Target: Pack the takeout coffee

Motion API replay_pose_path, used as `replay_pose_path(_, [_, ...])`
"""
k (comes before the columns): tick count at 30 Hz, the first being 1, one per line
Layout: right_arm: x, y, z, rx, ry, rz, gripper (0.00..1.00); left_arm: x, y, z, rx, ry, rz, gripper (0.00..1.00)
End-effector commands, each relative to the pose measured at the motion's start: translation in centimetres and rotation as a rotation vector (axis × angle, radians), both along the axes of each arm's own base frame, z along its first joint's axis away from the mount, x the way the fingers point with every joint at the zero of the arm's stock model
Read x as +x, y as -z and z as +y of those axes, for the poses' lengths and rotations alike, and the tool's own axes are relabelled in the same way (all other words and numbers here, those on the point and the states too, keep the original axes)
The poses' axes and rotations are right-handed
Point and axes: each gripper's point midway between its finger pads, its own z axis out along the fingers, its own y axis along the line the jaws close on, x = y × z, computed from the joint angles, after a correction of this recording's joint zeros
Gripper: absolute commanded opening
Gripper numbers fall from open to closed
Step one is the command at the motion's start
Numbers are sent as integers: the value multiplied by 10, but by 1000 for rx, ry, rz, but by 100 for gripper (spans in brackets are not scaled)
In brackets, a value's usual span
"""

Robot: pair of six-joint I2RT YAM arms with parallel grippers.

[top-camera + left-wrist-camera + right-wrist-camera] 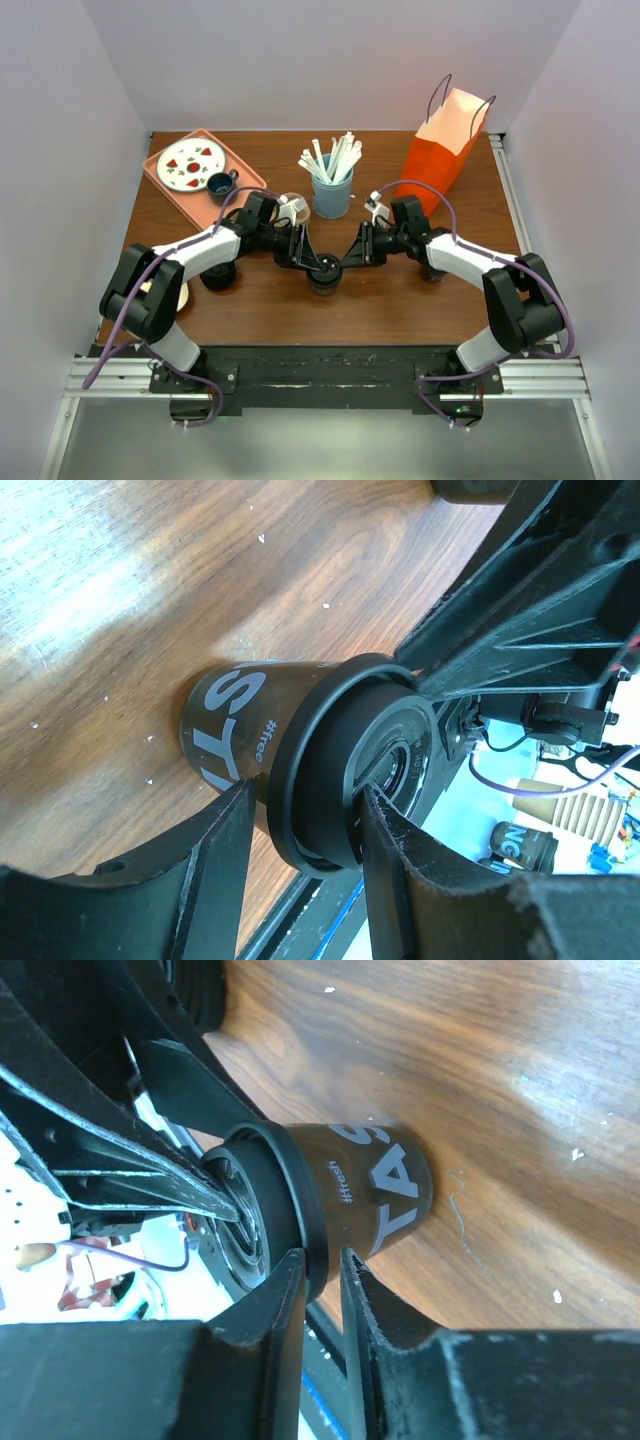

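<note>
A black takeout coffee cup (325, 274) with white lettering and a black lid stands upright at the table's middle front. Both grippers meet at it. My left gripper (311, 262) comes from the left; in its wrist view the left gripper (310, 810) clamps the lid (330, 740) onto the cup (225, 725), with one finger on the lid's top and one under the rim. From the right, my right gripper (343, 261) pinches the lid's rim; in its wrist view the right gripper (322, 1260) has narrow jaws around the lid (285, 1195) edge above the cup (390, 1185).
An orange paper bag (445, 145) stands open at the back right. A blue holder (332, 192) of white stirrers sits behind the cup, a tan cardboard ring (294, 207) beside it. A pink tray (160, 185) with a plate and a small dark cup lies back left.
</note>
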Motion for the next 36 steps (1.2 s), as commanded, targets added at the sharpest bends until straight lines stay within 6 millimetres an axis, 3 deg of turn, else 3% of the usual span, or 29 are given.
replay_pose_path(1, [-23,81,-36,-229,100,105,18,-27,94,54,371,-34,95,39])
replay_pose_path(5, [-45,109,-53,-286,157,162,16,-33,102,56,388,-37,113,39])
replay_pose_path(9, [-47,103,-48,-234,146,149,17,-37,105,55,395,-24,124,38])
replay_pose_path(13, [-28,58,-31,-144,120,72,21,-35,101,52,381,-17,112,38])
replay_pose_path(14, [-16,36,-24,-113,114,33,22,-33,99,51,377,-11,102,38])
replay_pose_path(16, [-9,14,-18,-85,108,10,23,-31,95,49,368,-8,91,38])
replay_pose_path(17, [2,-6,-12,-61,105,-36,24,-30,94,48,362,-4,86,38])
replay_pose_path(20, [13,-25,-7,-48,94,-75,25,-27,91,45,351,7,69,38])
replay_pose_path(27, [26,-30,-7,-74,46,-112,25,-21,90,43,364,29,52,38])
replay_pose_path(36, [26,-9,-8,-97,-13,-79,25,-15,90,39,361,44,39,38])
